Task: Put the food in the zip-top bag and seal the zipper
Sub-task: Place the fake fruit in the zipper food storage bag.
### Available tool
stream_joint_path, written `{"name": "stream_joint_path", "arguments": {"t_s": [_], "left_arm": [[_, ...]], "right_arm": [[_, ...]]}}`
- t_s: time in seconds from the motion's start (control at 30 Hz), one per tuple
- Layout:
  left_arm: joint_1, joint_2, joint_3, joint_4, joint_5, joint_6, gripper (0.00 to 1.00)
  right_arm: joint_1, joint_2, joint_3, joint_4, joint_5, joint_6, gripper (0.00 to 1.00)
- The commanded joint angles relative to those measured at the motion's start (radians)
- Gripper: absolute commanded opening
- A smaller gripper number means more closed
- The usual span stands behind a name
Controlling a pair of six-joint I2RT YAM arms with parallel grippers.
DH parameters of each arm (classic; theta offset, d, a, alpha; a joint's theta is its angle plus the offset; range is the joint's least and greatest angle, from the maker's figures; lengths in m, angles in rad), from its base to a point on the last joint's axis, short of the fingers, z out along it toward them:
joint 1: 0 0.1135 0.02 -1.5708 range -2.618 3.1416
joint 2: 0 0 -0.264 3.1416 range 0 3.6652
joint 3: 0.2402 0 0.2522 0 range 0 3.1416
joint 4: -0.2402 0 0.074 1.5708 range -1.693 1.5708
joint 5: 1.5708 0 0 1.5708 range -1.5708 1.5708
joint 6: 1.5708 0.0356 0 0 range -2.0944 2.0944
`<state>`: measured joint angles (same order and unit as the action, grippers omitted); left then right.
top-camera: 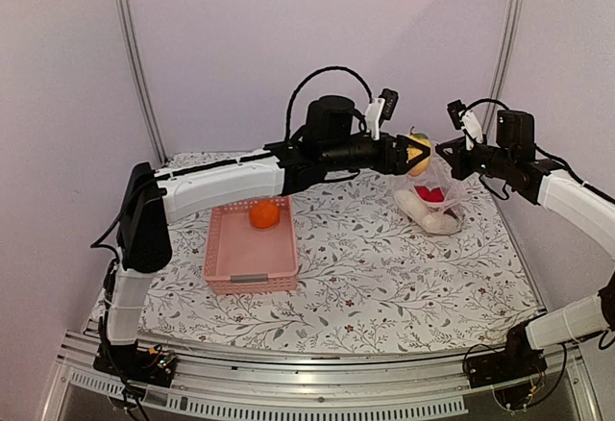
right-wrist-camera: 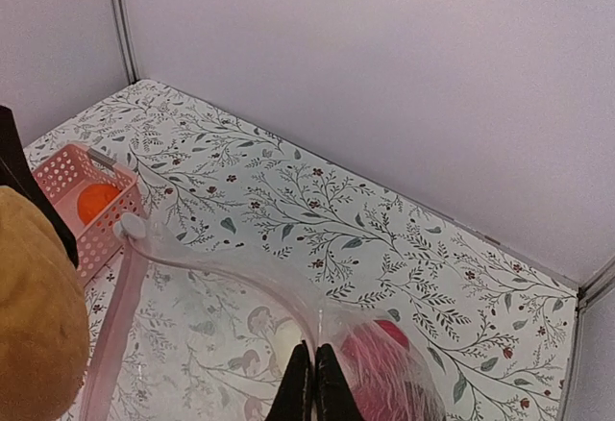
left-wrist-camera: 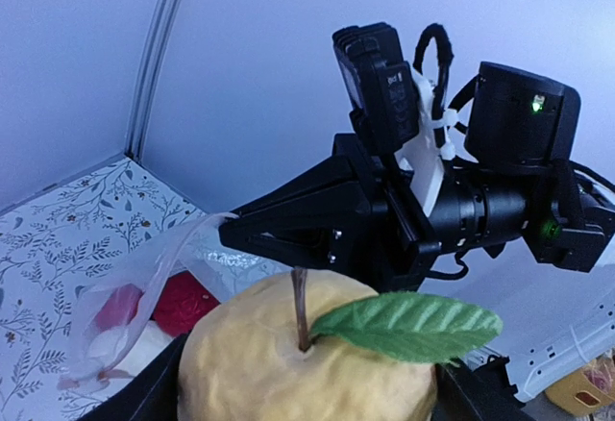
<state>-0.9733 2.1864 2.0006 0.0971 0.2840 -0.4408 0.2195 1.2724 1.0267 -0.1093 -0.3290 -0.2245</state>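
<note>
The pink basket [top-camera: 251, 244] stands on the floral counter [top-camera: 384, 277] and serves as the reference; one orange toy food piece [top-camera: 263, 213] lies inside it near its far wall, not yet transferred. To the right of the basket, the left tool [top-camera: 415, 154] is raised above the counter and clamped on a yellow toy apple [left-wrist-camera: 307, 359] with a brown stem and green leaf; the left wrist view shows the fruit filling the space between its fingers. The zip-top bag [top-camera: 434, 202] lies further right of the basket, its mouth lifted toward the apple. A red piece [top-camera: 430, 193] and a white oblong piece [top-camera: 428, 214] are already inside it. The right tool [right-wrist-camera: 313, 383], furthest right of the basket, has its fingers pressed together on the upper edge of the bag, holding the mouth up. The pinkish zipper strip [right-wrist-camera: 113, 334] hangs unjoined. Assessment: loading is roughly half complete. Remaining work appears to be inserting the apple, transferring the orange piece, then closing the zipper.
</note>
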Motion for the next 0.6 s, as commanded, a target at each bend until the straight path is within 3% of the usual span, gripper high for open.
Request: {"name": "stream_joint_path", "arguments": {"t_s": [0.0, 0.07, 0.13, 0.17, 0.2, 0.23, 0.57], "left_arm": [[-0.019, 0.093, 0.113, 0.023, 0.004, -0.046, 0.54], [-0.020, 0.129, 0.141, 0.015, -0.039, -0.068, 0.56], [-0.021, 0.158, 0.169, -0.011, -0.089, -0.093, 0.66], [-0.020, 0.170, 0.181, -0.023, -0.106, -0.102, 0.75], [-0.020, 0.178, 0.192, -0.031, -0.121, -0.108, 0.91], [-0.019, 0.183, 0.200, -0.040, -0.141, -0.114, 0.99], [-0.026, 0.070, 0.148, -0.012, -0.158, -0.069, 1.00]], "right_arm": [[-0.002, -0.020, 0.002, -0.017, -0.020, 0.014, 0.00], [-0.003, -0.022, 0.004, -0.020, -0.023, 0.017, 0.00], [-0.003, -0.023, 0.008, -0.024, -0.025, 0.020, 0.00], [-0.003, -0.024, 0.010, -0.024, -0.026, 0.020, 0.00], [-0.002, -0.024, 0.009, -0.025, -0.025, 0.020, 0.00], [-0.002, -0.024, 0.010, -0.027, -0.024, 0.020, 0.00], [-0.002, -0.018, 0.014, -0.029, -0.021, 0.027, 0.00]]}}
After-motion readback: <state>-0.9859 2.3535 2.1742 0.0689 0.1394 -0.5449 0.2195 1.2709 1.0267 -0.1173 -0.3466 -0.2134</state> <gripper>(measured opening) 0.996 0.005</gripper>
